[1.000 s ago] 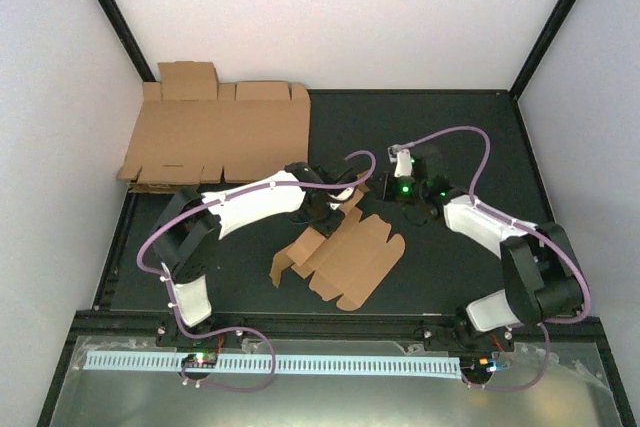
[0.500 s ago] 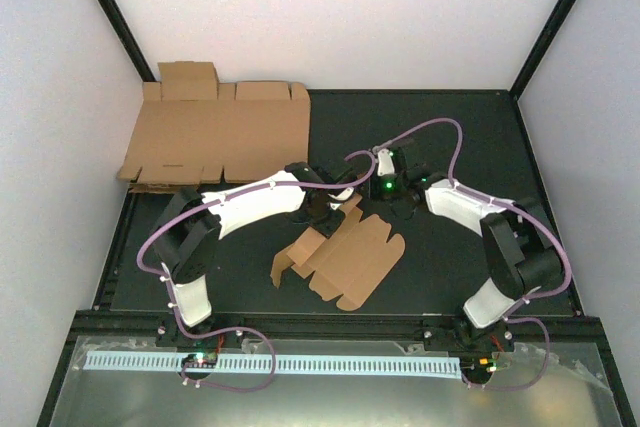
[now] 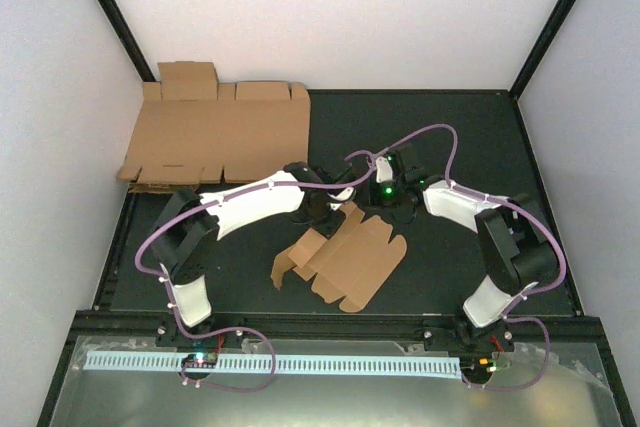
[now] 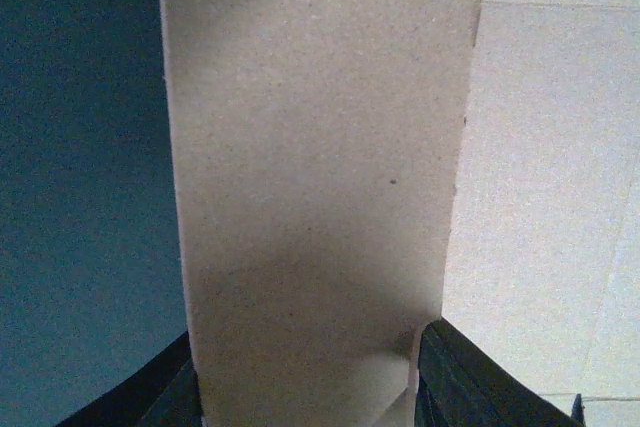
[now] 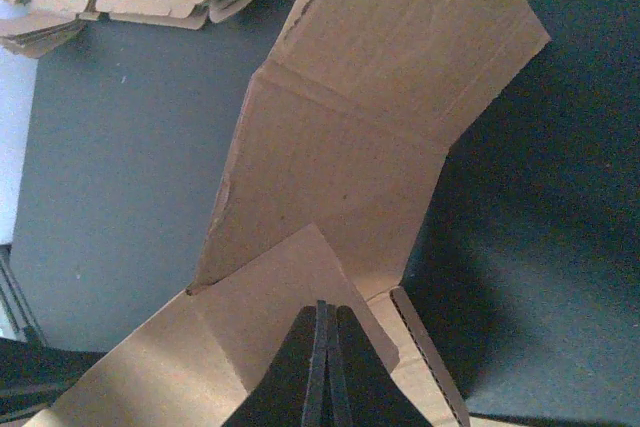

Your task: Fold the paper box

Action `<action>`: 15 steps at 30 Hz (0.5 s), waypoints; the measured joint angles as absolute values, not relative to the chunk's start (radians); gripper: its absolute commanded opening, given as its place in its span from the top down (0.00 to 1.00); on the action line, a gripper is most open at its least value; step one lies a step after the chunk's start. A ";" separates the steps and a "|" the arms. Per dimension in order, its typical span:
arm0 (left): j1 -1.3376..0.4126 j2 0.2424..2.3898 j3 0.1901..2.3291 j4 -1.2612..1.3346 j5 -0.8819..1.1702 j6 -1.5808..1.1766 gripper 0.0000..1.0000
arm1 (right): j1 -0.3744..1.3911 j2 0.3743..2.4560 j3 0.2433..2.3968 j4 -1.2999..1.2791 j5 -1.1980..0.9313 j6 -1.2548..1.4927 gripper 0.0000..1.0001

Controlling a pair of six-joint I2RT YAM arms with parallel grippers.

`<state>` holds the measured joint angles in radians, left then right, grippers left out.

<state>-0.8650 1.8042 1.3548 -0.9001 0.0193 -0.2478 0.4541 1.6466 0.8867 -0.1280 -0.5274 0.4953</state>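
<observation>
- Well, nearest me, low in the middle of the overhead view, the paper box (image 3: 345,265) lies mostly flat on the dark counter (image 3: 450,277). A few flaps along its left and far edges are kinked upward.
- Just behind it, the left claw (image 4: 312,389) is about half spread. One finger rests against each side edge of an upright flap, so it seems to hold that flap across its width.
- Beside that, to the right, the right claw (image 5: 322,367) is pinched fully together and empty. Its tip is over a folded-up corner flap, though I cannot tell if it touches.
- By my judgement the box is thin, light card, stiff across its panels but ready to hinge at the creases. It would likely slide on the counter unless one claw pins it.
- I would take hold at a flap edge close to a crease, and gently, since a hard squeeze across the width could bow the card.
- Farthest off, in the upper left, a stack of flat cardboard sheets (image 3: 215,137) sits against the wall, well apart.
</observation>
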 measured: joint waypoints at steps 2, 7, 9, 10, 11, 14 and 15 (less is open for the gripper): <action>-0.865 1.801 1.355 -0.905 0.026 -0.248 0.55 | 0.453 1.647 0.887 -0.128 -0.552 0.494 0.98; -0.865 1.799 1.355 -0.918 0.030 -0.246 0.54 | 0.449 1.647 0.887 -0.144 -0.584 0.479 0.98; -0.866 1.799 1.355 -0.921 0.031 -0.242 0.52 | 0.448 1.647 0.887 -0.159 -0.590 0.471 0.98; -0.867 1.799 1.355 -0.924 0.033 -0.240 0.50 | 0.448 1.647 0.888 -0.168 -0.594 0.467 0.98; -0.868 1.799 1.355 -0.927 0.034 -0.239 0.48 | 0.448 1.647 0.888 -0.175 -0.596 0.464 0.98; -0.871 1.799 1.355 -0.926 0.043 -0.236 0.47 | 0.448 1.645 0.892 -0.203 -0.597 0.450 0.98; -0.871 1.799 1.355 -0.926 0.046 -0.236 0.46 | 0.448 1.643 0.895 -0.213 -0.595 0.447 0.98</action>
